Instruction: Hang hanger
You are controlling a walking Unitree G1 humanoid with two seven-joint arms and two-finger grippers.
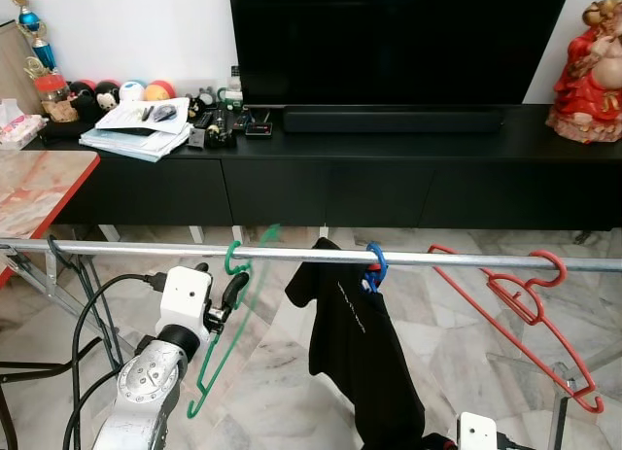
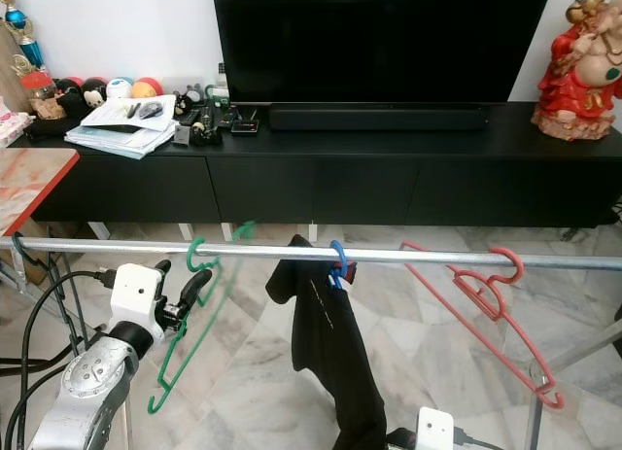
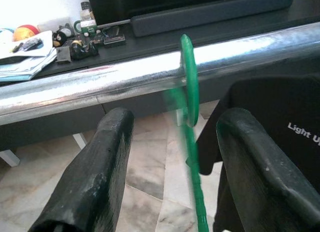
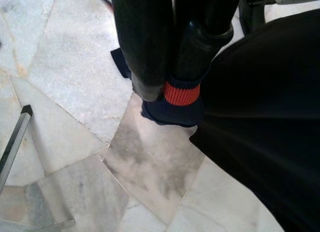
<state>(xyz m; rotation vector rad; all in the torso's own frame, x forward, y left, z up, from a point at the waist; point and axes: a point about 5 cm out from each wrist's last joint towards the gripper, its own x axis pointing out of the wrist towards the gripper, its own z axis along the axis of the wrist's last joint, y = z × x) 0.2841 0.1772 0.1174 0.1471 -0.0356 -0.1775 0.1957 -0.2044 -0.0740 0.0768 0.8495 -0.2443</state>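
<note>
Green hanger hung hooked over metal rail; we kept left tool released just beside it. Right tool clenched on dark sleeve cuff below.

The green hanger is thin plastic. Its hook sits over the silver rail, and its body hangs tilted below.

I see a shiny, smooth silver metal rail carrying a thin green plastic hanger, a matt red plastic hanger and a soft black cloth shirt. The pale marble floor looks polished, and my left gripper's black fingers look rubbery and scuffed.
</note>
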